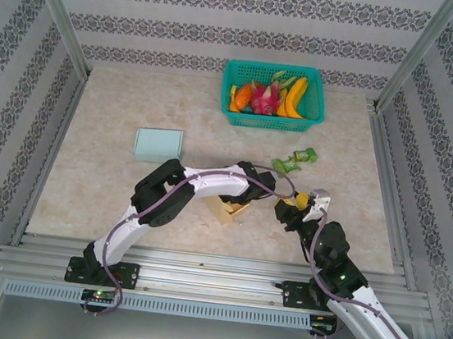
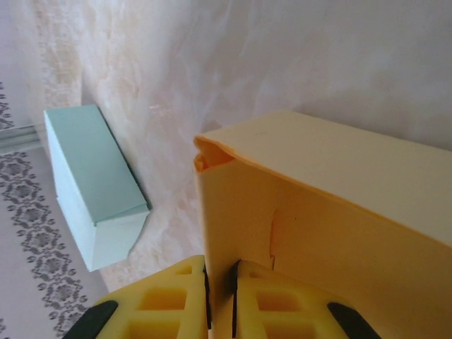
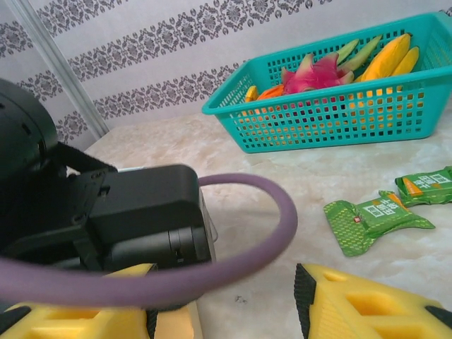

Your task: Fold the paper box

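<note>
Folding seems mostly done: the yellow paper box (image 2: 332, 212) stands formed, left gripper (image 2: 221, 282) pinching its wall, right gripper (image 3: 226, 304) open, final flaps possibly left.

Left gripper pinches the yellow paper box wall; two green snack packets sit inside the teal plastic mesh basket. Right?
No. The two green snack packets lie on the beige table in front of the teal plastic mesh basket, not inside; see right wrist view. Rest stands.
</note>
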You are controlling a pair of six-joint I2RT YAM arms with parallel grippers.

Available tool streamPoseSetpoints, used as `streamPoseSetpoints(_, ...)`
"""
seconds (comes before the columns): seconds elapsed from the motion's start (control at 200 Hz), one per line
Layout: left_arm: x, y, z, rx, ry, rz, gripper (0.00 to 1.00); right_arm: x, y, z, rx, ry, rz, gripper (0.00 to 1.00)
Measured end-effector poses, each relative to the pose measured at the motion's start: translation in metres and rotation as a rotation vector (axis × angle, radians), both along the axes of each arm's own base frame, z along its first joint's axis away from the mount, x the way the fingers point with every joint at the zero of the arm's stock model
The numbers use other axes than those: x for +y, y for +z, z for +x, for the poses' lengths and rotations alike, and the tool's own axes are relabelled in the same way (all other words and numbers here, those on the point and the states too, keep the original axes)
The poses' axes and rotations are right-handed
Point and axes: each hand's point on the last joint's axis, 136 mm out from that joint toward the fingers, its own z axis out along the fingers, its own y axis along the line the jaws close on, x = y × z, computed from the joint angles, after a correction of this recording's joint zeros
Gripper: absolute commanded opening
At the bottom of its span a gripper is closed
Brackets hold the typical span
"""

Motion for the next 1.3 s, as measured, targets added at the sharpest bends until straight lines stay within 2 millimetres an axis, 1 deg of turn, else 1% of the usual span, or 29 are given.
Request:
streamPoseSetpoints(0.205, -0.002, -0.002, 0.003, -0.019, -0.051, 0.006, 0.14, -0.001, -0.002, -0.001, 0.000, 0.000, 0.000, 0.54)
streamPoseSetpoints(0.46, -0.017, 0.002, 0.007, 0.002, -0.091, -0.089, 0.16, -0.003, -0.001, -0.003, -0.008, -0.005, 0.006, 0.54)
streamPoseSetpoints(0.56, -0.021, 0.002, 0.006, 0.017, -0.107, -0.123, 0.22, -0.004, 0.000, -0.003, -0.012, -0.008, 0.008, 0.54)
streamPoseSetpoints(0.624, -0.025, 0.002, 0.004, 0.028, -0.117, -0.145, 0.25, -0.005, 0.000, -0.003, -0.012, -0.011, 0.008, 0.54)
streamPoseSetpoints(0.714, -0.029, 0.001, 0.003, 0.044, -0.128, -0.172, 0.33, -0.005, -0.001, -0.004, -0.009, -0.011, 0.005, 0.54)
streamPoseSetpoints(0.909, -0.037, 0.005, 0.002, 0.052, -0.140, -0.224, 0.41, -0.005, -0.001, -0.004, -0.009, -0.011, 0.005, 0.54)
streamPoseSetpoints(1.044, -0.042, 0.021, 0.001, 0.045, -0.147, -0.280, 0.45, -0.005, -0.001, -0.004, -0.009, -0.011, 0.005, 0.55)
streamPoseSetpoints(1.104, -0.044, 0.033, 0.000, 0.032, -0.150, -0.310, 0.47, -0.005, -0.001, -0.004, -0.009, -0.011, 0.005, 0.54)
streamPoseSetpoints(1.304, -0.046, 0.072, 0.000, -0.037, -0.126, -0.412, 0.48, -0.005, -0.001, -0.004, -0.009, -0.011, 0.006, 0.55)
